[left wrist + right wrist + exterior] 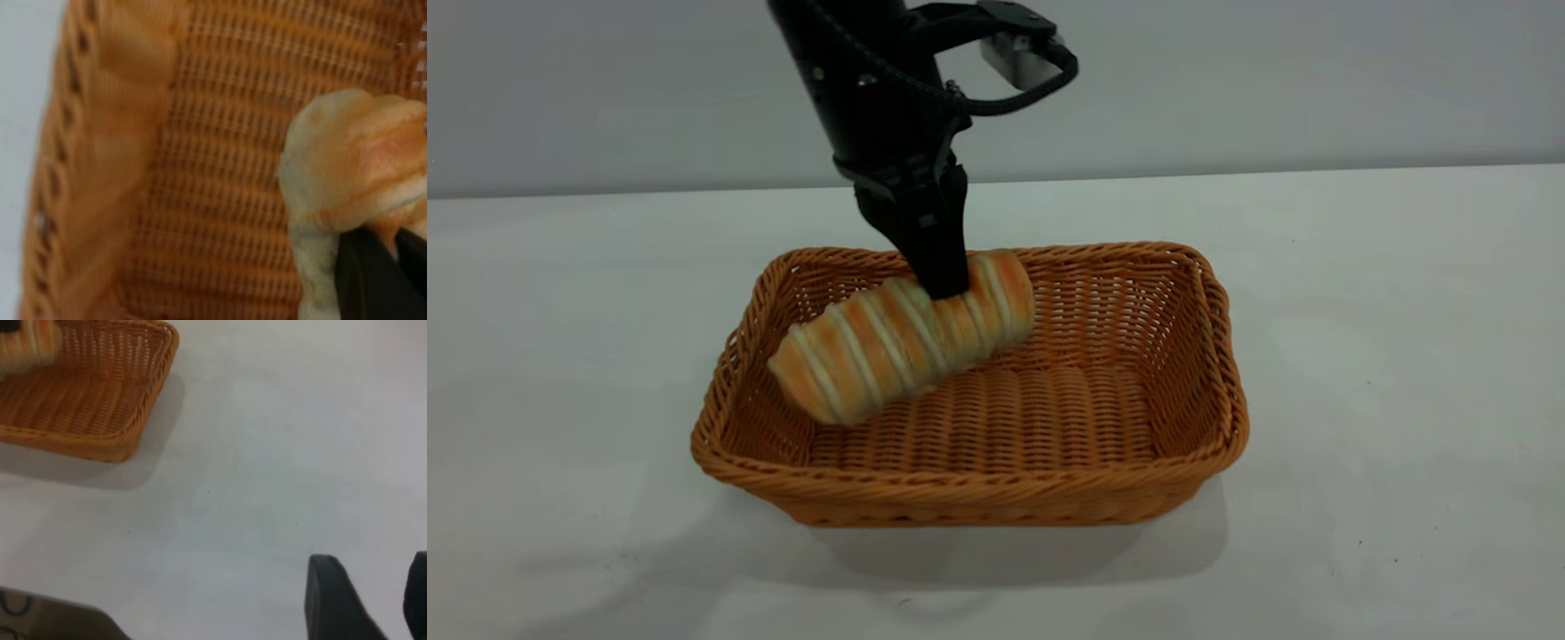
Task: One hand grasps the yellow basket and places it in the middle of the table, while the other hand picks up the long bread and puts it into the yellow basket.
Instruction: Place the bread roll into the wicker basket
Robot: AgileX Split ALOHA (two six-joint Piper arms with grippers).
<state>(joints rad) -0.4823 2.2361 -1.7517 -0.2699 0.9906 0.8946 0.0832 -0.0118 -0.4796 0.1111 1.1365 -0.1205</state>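
Now clenched on the long bread (903,342) over the yellow basket (996,484), left gripper (941,283) fingers ready to release; right gripper (363,603) fingers released, idle.

The left arm reaches steeply down from above, its pincer (938,284) clamped tight. The right pincer (373,600) hangs high over the tabletop (280,453), fingers (333,600) apart.

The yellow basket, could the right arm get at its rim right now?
Probably yes. The right gripper, jaws open, hangs over bare table beside the yellow basket, with nothing between. The left gripper holds the long bread over the other half.
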